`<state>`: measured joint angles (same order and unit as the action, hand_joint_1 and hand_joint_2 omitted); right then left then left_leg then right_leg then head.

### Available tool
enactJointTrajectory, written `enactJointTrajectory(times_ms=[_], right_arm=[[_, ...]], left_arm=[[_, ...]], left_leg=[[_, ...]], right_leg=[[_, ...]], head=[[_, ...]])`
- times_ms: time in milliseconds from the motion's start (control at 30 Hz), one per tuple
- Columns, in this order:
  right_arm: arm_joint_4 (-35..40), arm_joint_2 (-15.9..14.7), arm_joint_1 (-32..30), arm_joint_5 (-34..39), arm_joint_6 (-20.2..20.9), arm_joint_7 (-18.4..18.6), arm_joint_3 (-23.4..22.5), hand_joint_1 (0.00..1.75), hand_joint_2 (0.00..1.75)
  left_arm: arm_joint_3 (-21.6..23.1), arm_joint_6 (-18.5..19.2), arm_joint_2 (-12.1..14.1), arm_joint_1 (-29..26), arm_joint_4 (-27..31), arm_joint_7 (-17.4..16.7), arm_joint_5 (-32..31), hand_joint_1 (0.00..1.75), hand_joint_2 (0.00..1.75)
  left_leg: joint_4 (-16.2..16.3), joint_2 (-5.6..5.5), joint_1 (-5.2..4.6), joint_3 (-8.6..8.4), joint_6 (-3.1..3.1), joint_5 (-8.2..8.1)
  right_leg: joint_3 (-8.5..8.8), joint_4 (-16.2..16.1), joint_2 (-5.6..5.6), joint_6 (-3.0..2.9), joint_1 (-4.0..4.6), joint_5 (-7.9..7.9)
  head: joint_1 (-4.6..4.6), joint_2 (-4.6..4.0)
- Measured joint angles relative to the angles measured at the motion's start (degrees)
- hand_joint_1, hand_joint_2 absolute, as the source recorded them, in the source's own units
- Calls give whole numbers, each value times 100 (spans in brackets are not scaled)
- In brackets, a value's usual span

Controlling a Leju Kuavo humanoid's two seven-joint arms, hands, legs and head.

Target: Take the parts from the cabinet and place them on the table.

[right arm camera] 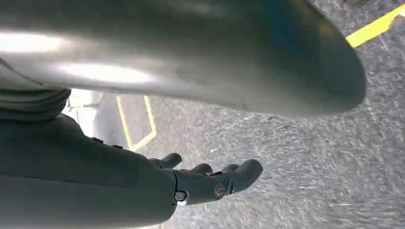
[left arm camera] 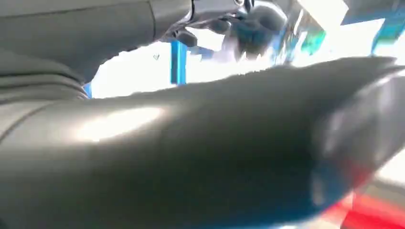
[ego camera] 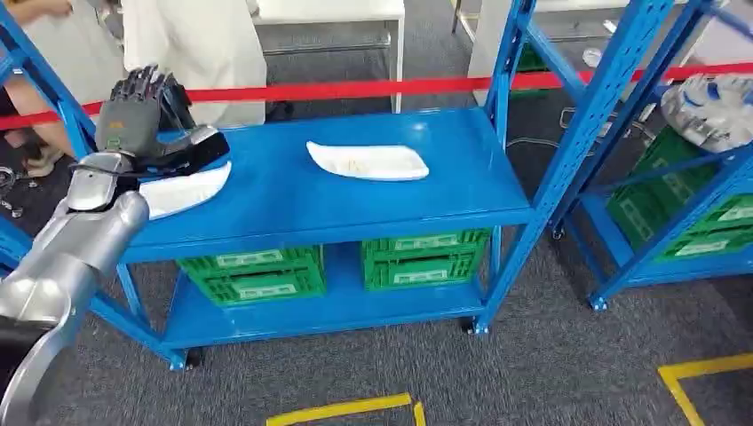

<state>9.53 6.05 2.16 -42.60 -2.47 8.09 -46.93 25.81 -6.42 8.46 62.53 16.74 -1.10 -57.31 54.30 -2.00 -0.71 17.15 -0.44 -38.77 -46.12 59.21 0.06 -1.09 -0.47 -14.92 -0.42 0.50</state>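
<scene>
Two flat white parts lie on the top shelf of the blue cabinet [ego camera: 293, 200]: one at its left end [ego camera: 182, 188], one near the middle [ego camera: 368, 161]. My left hand [ego camera: 142, 111] hovers just over the left part, fingers raised and apart, its dark thumb stretched out above the part's far edge. It holds nothing that I can see. In the left wrist view the thick thumb [left arm camera: 215, 143] blocks most of the picture and the fingers [left arm camera: 248, 24] are blurred. My right hand [right arm camera: 205, 181] hangs over the grey carpet, fingers loosely curved, with nothing in it.
Green crates [ego camera: 253, 273] [ego camera: 424, 257] stand on the cabinet's lower shelf. A second blue rack [ego camera: 675, 177] with green crates stands to the right. Red barrier tape [ego camera: 373, 89] runs behind, with a person in white [ego camera: 195, 44] beyond it. Yellow lines [ego camera: 346, 410] mark the carpet.
</scene>
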Motion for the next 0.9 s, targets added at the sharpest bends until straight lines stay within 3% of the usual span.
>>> enactJointTrajectory(times_ms=[33,67,100,133,167,200,233,300,333,367,400,467,533,600,633,667,700,833,900], right_arm=[[2,0,22,0,-2,-11,-2,0,0],[9,-4,59,-8,-2,-42,-2,0,0],[9,-4,104,-13,4,-61,-4,0,0],[9,-7,117,-30,7,-87,-4,0,0],[9,-13,128,-41,7,-109,-4,0,0],[9,-22,147,-61,7,-112,-2,0,0],[9,-24,149,-59,7,-94,-4,0,0],[9,-24,140,-59,6,-70,-7,0,0],[9,-24,125,-52,4,-44,-11,0,0],[9,-22,114,-52,4,-44,-13,0,0],[9,-22,110,-52,4,-35,-15,0,0],[9,-20,90,-52,4,-31,-17,0,0],[9,-22,106,-52,-11,-26,-31,0,0],[9,-22,107,-30,-15,-15,-48,0,0],[9,-31,102,-15,-15,0,-52,0,0],[9,-39,104,-15,-22,0,-59,0,0],[9,-39,115,-9,-22,6,-68,0,0],[9,-44,118,-6,-11,20,-114,0,0],[9,-46,119,0,2,2,-140,0,0]], left_arm=[[-30,50,17,-8,24,-8,44,0,175],[-65,99,33,28,76,-8,121,0,175],[-116,188,66,84,94,-8,234,0,175],[-190,322,78,77,99,-28,342,0,175],[-271,415,92,58,87,-107,402,0,175],[-348,516,114,23,72,-184,413,0,175],[-407,618,138,-26,52,-240,411,0,175],[-426,806,175,-62,13,-286,398,0,175],[-437,858,186,-62,-4,-293,398,0,175],[-452,880,197,-64,-15,-301,395,0,175],[-472,906,218,-67,-28,-308,389,0,175],[-516,986,242,-85,-67,-328,406,0,175],[-551,1169,236,-107,-92,-273,525,0,175],[-671,1622,236,-112,-83,122,864,0,175],[-800,2049,245,-132,-35,542,1155,0,175],[-912,2291,260,-127,-31,846,1341,0,175],[-1052,2571,267,-137,-28,1160,1537,0,175],[-1474,3743,315,-274,35,2283,2364,0,175],[-1799,4394,372,-360,94,2895,2881,0,175]], left_leg=[[-50,4,30,-115,-48,-99],[59,8,54,-137,-94,-15],[443,10,52,65,-132,220],[984,57,51,364,-156,455],[1498,115,51,716,-195,575],[1819,126,74,1014,-231,472],[1971,129,104,1267,-265,167],[1943,141,138,1625,-291,-483],[1794,154,146,1755,-297,-563],[1539,166,151,1808,-318,-411],[1181,178,157,1817,-333,1],[394,222,176,1838,-341,1341],[350,208,124,1833,-202,1421],[351,180,120,1833,-148,1400],[301,165,162,1782,-166,1425],[296,155,165,1770,-176,1426],[297,141,166,1770,-168,1418],[311,102,151,1763,-83,1362],[317,101,138,1761,-54,1343]], right_leg=[[-13,138,7,-55,51,-114],[6,171,9,-112,79,-239],[66,151,7,-155,58,-307],[161,100,7,-187,23,-374],[272,51,12,-211,0,-455],[387,12,27,-218,-13,-535],[514,-18,47,-220,-22,-623],[742,-31,64,-193,-40,-795],[849,-28,64,-175,-51,-886],[947,-28,64,-156,-63,-956],[1030,-28,65,-134,-77,-1023],[1116,-34,87,-59,-97,-1132],[1145,-17,103,22,-91,-1188],[1196,-98,91,85,-63,-1203],[1242,-110,88,73,-64,-1227],[1252,-133,95,-16,-53,-1185],[1273,-138,95,-44,-54,-1188],[1324,-189,85,-46,-59,-1190],[1354,-227,80,-93,-61,-1222]], head=[[-37,0],[-26,0],[-15,0],[-15,0],[-48,0],[-52,0],[-59,0],[-65,0],[-66,0],[-65,0],[-65,0],[-79,0],[-114,0],[-103,0],[-98,0],[-85,0],[-48,0],[-24,0],[-13,0]])
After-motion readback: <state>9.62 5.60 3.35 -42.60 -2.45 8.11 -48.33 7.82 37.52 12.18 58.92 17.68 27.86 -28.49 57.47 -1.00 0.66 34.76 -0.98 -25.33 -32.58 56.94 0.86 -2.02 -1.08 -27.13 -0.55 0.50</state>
